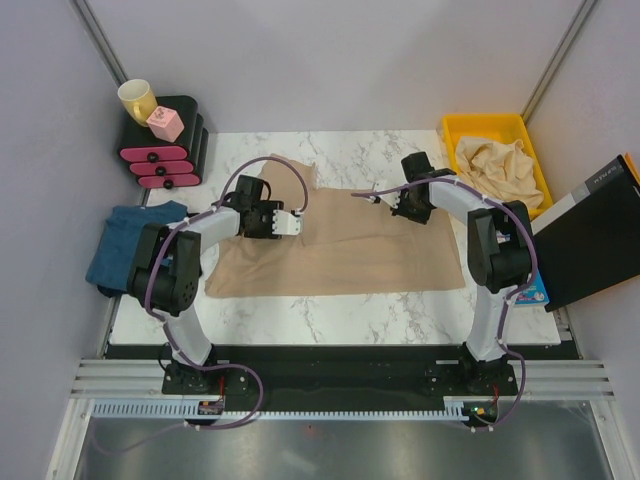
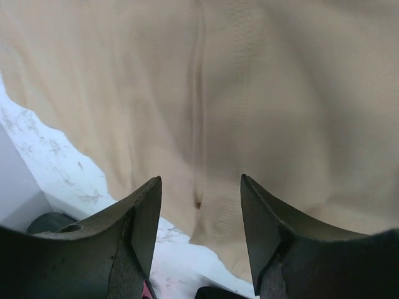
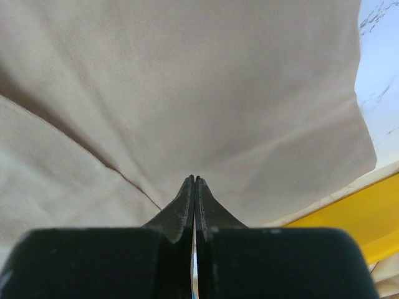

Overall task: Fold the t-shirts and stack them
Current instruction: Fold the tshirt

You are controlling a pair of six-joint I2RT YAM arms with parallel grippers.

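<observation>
inside the yellow bin (image 1: 481,124) lie crumpled beige t-shirts (image 1: 500,168).

Yellow mug (image 1: 136,98) and pink block (image 1: 165,123) atop a black-and-pink drawer unit (image 1: 165,160); yellow bin (image 1: 480,122) at marble table's (image 1: 330,305) far-right corner.

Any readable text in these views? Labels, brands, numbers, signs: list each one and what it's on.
No text can be read in any view.
Black case at the right edge: a small pale mark near its top corner, too small to read.
Blue printed item under the case: the print is blurred.
Tan t-shirt: no print or tag shows, overhead or in the wrist views.
</observation>
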